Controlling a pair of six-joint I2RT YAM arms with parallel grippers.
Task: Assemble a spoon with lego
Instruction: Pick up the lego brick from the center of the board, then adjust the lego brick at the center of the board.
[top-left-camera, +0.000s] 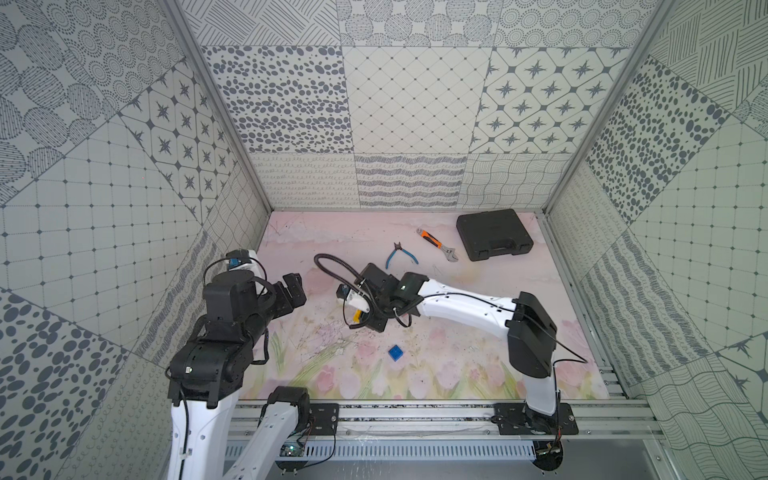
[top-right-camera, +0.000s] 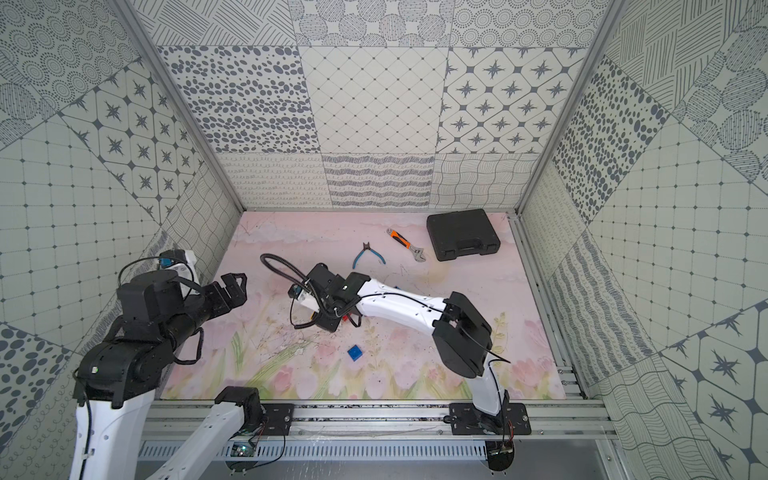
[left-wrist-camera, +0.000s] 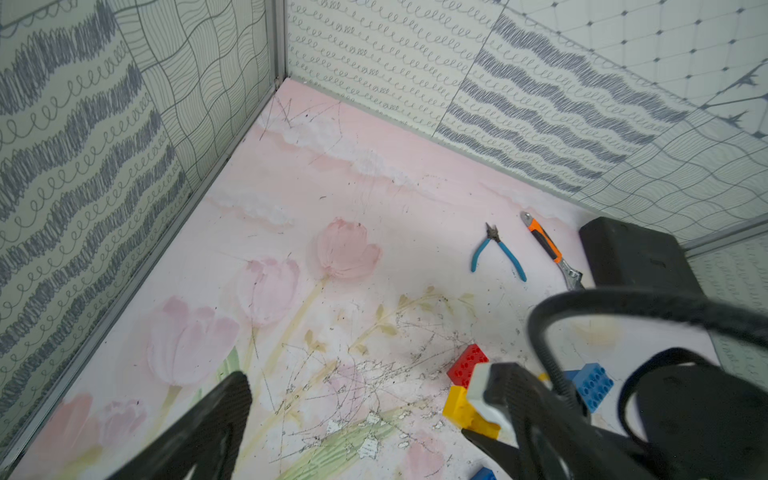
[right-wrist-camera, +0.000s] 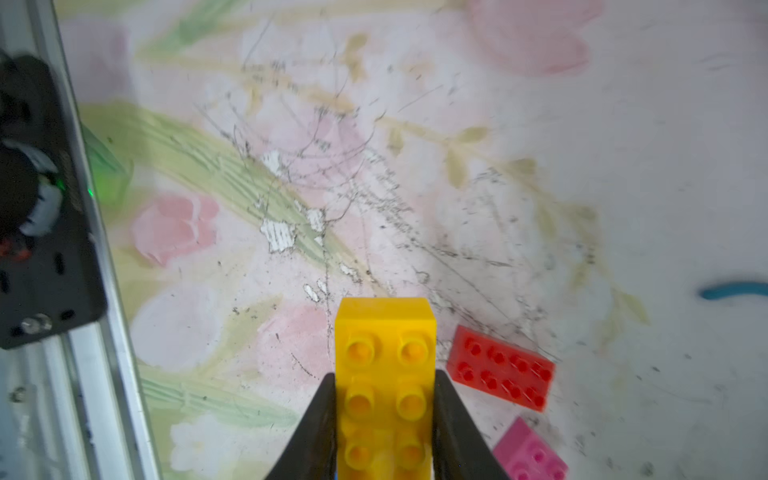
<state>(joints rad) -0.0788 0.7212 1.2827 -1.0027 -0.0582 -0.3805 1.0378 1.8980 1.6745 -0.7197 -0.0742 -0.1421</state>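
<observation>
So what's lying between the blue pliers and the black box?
The orange-handled wrench lies between the blue pliers and the black case, touching neither. Both top views show it.

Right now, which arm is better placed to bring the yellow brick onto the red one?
Right. The right pincer is shut on the yellow brick, and the red brick lies just beside it on the mat. The left pincer hangs open and empty, apart from both bricks.
</observation>
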